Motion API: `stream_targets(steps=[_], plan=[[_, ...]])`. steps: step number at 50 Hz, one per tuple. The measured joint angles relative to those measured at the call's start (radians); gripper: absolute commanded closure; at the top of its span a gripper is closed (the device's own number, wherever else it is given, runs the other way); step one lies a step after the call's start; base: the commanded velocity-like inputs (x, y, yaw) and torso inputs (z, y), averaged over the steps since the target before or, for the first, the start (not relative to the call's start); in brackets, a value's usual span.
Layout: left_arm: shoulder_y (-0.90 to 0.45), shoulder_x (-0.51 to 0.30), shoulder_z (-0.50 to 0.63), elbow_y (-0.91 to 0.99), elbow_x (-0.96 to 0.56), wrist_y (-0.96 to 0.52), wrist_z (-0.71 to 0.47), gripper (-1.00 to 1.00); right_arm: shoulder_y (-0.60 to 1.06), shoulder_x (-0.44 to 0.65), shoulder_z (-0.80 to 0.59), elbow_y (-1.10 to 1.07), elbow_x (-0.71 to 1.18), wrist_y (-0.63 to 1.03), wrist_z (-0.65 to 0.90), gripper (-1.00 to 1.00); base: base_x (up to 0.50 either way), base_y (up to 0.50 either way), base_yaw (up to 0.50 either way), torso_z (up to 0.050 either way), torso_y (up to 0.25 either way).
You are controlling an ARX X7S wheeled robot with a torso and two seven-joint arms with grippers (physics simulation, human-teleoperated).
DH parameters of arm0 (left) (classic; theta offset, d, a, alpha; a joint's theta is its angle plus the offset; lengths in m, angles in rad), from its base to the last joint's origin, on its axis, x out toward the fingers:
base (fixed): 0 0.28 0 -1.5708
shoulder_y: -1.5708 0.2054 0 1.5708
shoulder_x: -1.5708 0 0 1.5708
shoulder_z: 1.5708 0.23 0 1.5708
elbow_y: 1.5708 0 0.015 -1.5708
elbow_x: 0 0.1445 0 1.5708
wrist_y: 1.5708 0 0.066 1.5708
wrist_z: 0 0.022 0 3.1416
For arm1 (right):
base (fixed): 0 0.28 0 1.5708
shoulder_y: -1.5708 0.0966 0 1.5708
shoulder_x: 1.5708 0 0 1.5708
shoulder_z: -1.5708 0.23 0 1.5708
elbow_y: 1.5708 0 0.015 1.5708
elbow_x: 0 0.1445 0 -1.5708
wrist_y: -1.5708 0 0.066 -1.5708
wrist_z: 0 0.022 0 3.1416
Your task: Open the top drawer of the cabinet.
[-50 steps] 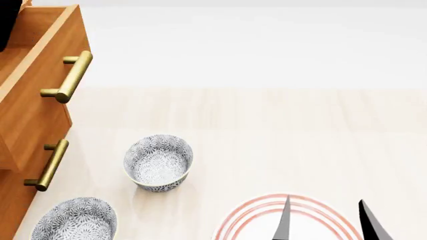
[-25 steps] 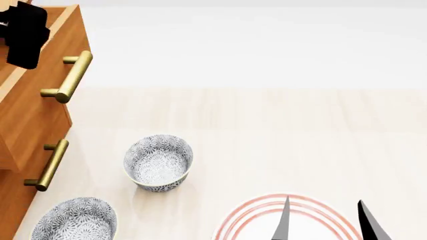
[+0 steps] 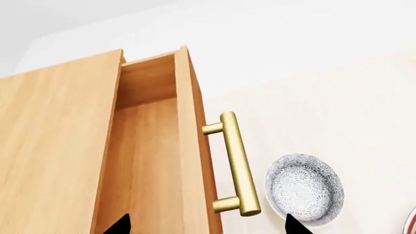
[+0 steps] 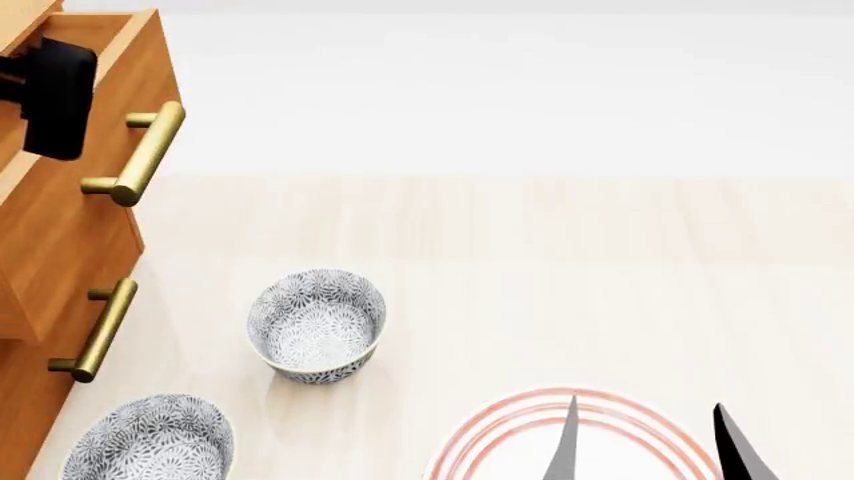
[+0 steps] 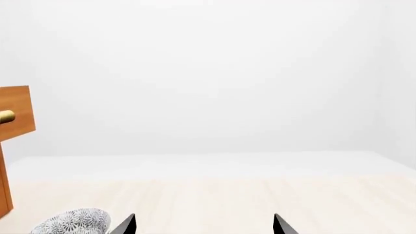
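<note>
At far left of the head view, the top drawer (image 4: 83, 140) sits pulled out of the cabinet (image 4: 34, 400), its front standing proud of the drawer front below and its open box visible from above. The brass bar handle (image 4: 138, 152) is free, nothing on it.

Left gripper (image 4: 54, 98) hangs over the drawer's open box, behind the front panel and apart from the handle. In the left wrist view its fingertips (image 3: 120, 224) show only as two dark points far apart, one over the box interior and one out past the handle (image 3: 235, 163), so the jaws read as spread with nothing between them. My read: it is coming down and in toward the handle (drawer looks open, though how far it can still travel isn't visible).

Right gripper (image 4: 650, 445) is parked low over the red-ringed plate (image 4: 494, 440), tips spread, holding nothing. It looks idle, simply kept out of the way.

Two patterned bowls (image 4: 316, 325) and (image 4: 150, 440) stand on the pale floor just beside the cabinet, clear of the drawer's path.

Versus a second ago: the left gripper was barely in frame at the top-left corner and now sits lower and further in, over the box. Drawer, handle, bowls and right gripper are essentially unchanged.
</note>
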Motion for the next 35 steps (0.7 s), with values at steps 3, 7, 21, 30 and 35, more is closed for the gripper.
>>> stream_targets(steps=[3, 7, 21, 30, 35], plan=[[0.006, 0.004, -0.012, -0.003, -0.008, 0.008, -0.025, -1.0, 0.0, 0.0, -0.001, 0.001, -0.001, -0.001, 0.0, -1.0, 0.0, 0.0, 0.0, 0.0, 0.0], [0.014, 0.008, -0.028, -0.011, -0.022, 0.023, -0.064, -1.0, -0.001, 0.001, -0.003, 0.004, -0.002, -0.004, 0.0, -1.0, 0.0, 0.0, 0.0, 0.0, 0.0], [0.033, 0.013, -0.09, -0.047, -0.086, 0.068, -0.199, -1.0, -0.003, 0.002, -0.006, 0.012, -0.005, -0.012, 0.001, -1.0, 0.0, 0.0, 0.0, 0.0, 0.0], [0.052, 0.009, -0.111, -0.06, -0.116, 0.086, -0.253, -1.0, -0.004, 0.003, -0.009, 0.014, -0.006, -0.014, 0.003, -1.0, 0.0, 0.0, 0.0, 0.0, 0.0], [0.067, 0.009, -0.111, -0.061, -0.127, 0.091, -0.268, -1.0, -0.004, 0.004, -0.01, 0.015, -0.006, -0.015, 0.004, -1.0, 0.0, 0.0, 0.0, 0.0, 0.0]])
